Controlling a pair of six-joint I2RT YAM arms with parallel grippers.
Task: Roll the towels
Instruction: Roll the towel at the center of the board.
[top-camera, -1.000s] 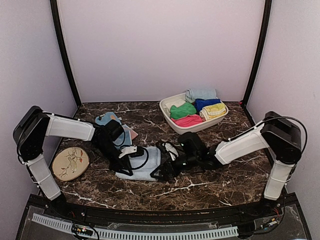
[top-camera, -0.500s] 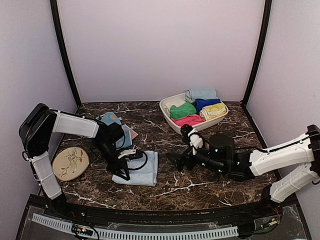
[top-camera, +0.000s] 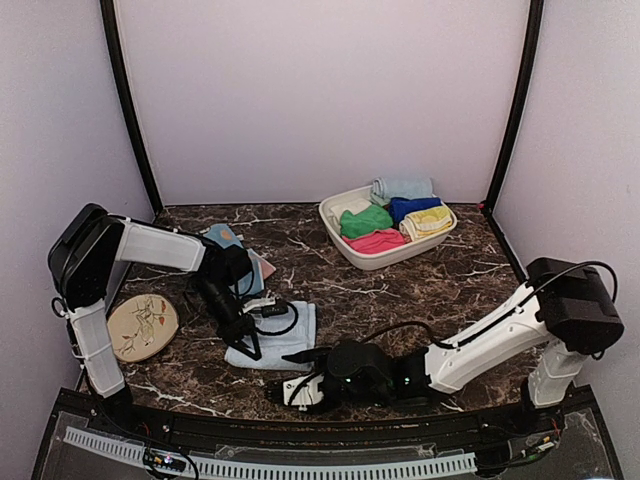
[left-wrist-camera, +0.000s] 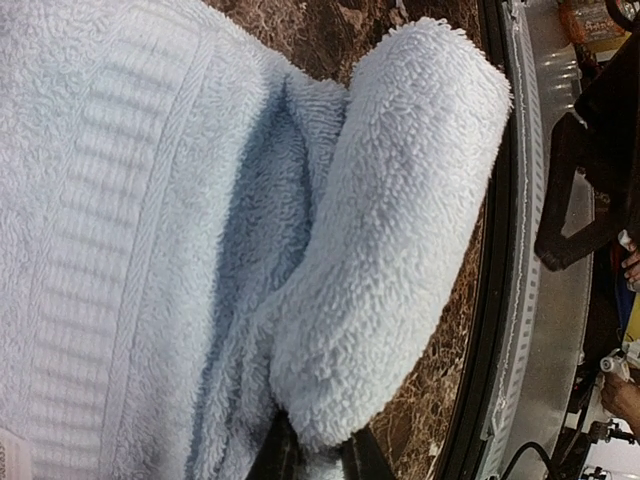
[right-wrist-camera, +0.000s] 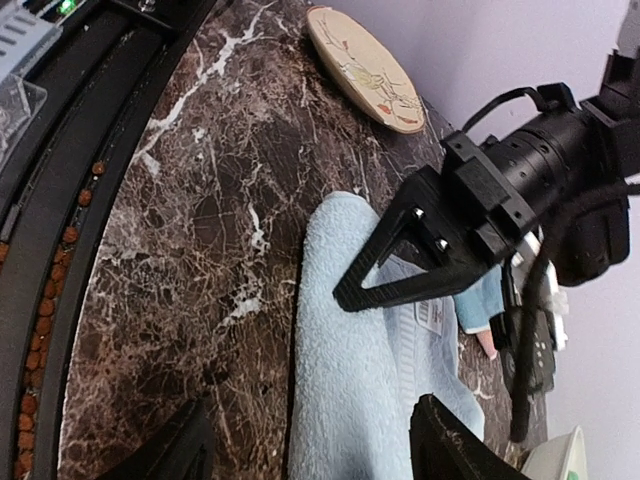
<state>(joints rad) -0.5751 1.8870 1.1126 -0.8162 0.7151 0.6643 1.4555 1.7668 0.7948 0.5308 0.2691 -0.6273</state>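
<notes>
Reach favours the left gripper (top-camera: 247, 349), clamped on the folded near-left edge of the pale blue towel (top-camera: 290, 325), which lies flat on the table (top-camera: 420, 290) just beyond the spread, empty right gripper (top-camera: 285, 378).

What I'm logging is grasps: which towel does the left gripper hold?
The plain pale blue towel, its folded edge in the left gripper; the spotted towel lies behind.
</notes>
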